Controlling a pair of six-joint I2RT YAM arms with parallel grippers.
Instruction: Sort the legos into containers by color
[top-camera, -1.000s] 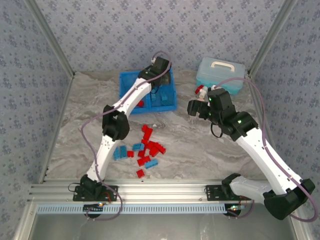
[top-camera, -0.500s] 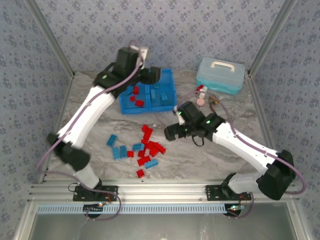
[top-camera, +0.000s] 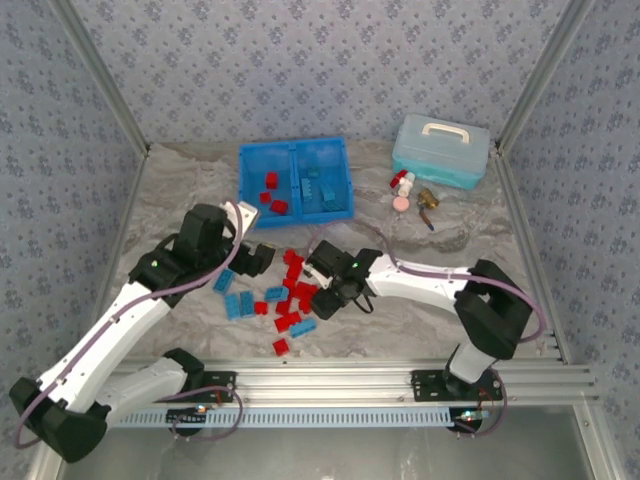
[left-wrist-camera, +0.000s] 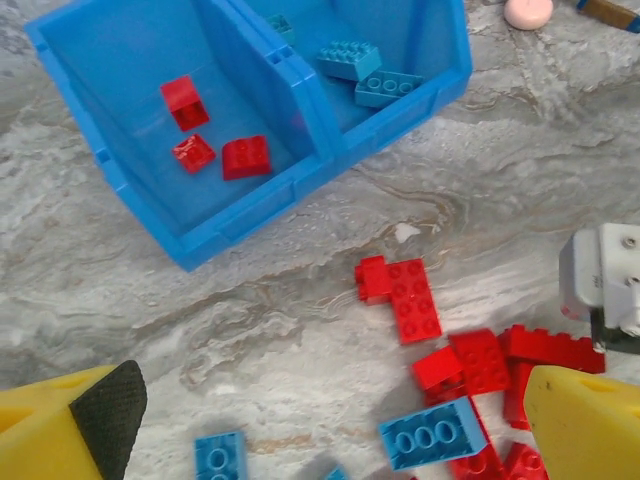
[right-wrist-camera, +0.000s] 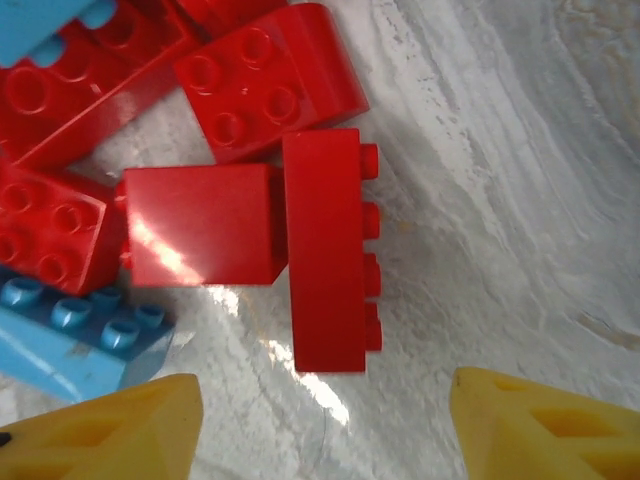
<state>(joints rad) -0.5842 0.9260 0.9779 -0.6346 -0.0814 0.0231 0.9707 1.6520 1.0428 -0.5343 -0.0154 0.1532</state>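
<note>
Legos (top-camera: 295, 295) are crowding in a glossy studded heap on marbled table (top-camera: 180, 190).
Left gripper (top-camera: 260, 255) is hanging released; right gripper (right-wrist-camera: 325, 410) is gaping over a red brick (right-wrist-camera: 330, 250).

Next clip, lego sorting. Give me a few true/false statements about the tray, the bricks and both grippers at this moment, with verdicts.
1. The blue tray has three red bricks in one compartment. True.
2. Red and blue bricks share a compartment. False: the blue bricks lie in the other compartment, across the divider from the red.
3. The left gripper holds a blue brick. False: its jaws stand wide open with nothing between them.
4. The right gripper hangs over loose red bricks on the table. True.
</note>
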